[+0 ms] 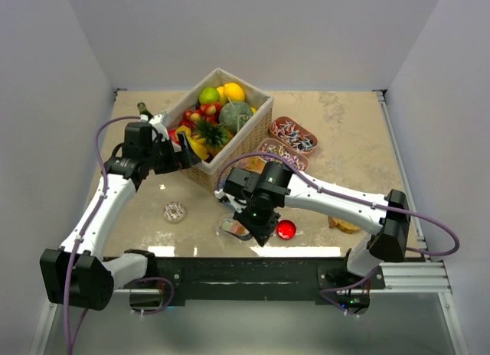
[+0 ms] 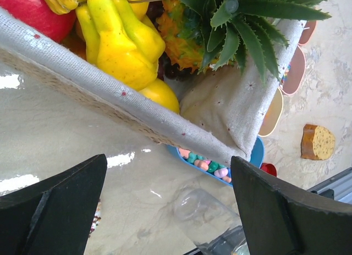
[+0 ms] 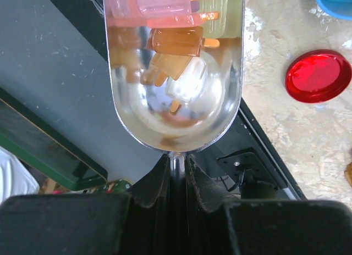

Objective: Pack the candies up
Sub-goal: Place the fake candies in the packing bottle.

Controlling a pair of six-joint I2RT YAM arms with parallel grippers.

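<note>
Wicker first, from the top view: spotted a cloth-lined basket [image 1: 230, 152] full of toy fruit [image 1: 218, 110] on the table [image 1: 367, 171], with a row of small trays [image 1: 272, 125] of candies [image 1: 295, 135] just beside its right side. Found the left gripper [image 1: 185, 151] at the basket's left wall, well apart from those trays, jaws spread. Caught the right gripper [image 1: 256, 229] down near the front edge, just beside a red lid [image 1: 286, 229]. Couldn't make out the grip from up there. Also noticed a sprinkled doughnut [image 1: 174, 212] and a bread chunk [image 1: 344, 225], one off to each side.

Left wrist view: saw both fingers [image 2: 55, 211] wide apart with nothing between them, hanging over bare table just outside the basket. Picked out pastel candies [image 2: 208, 165] in a blue tray [image 2: 256, 153] peeking out past the basket's corner, ahead of the open jaws. Spotted a clear jar [image 2: 201, 208] near the bottom edge too, far plainer here than from above.

Right wrist view: got the close-up the others lacked. Saw the jaws pinched tight on the thin handle of a metal scoop [image 3: 176, 123]. Made out pink, orange and pale-green lolly-shaped gummies [image 3: 176, 40] sitting in its bowl, right ahead of the fingertips. Spotted the red lid on the table off to the right.
</note>
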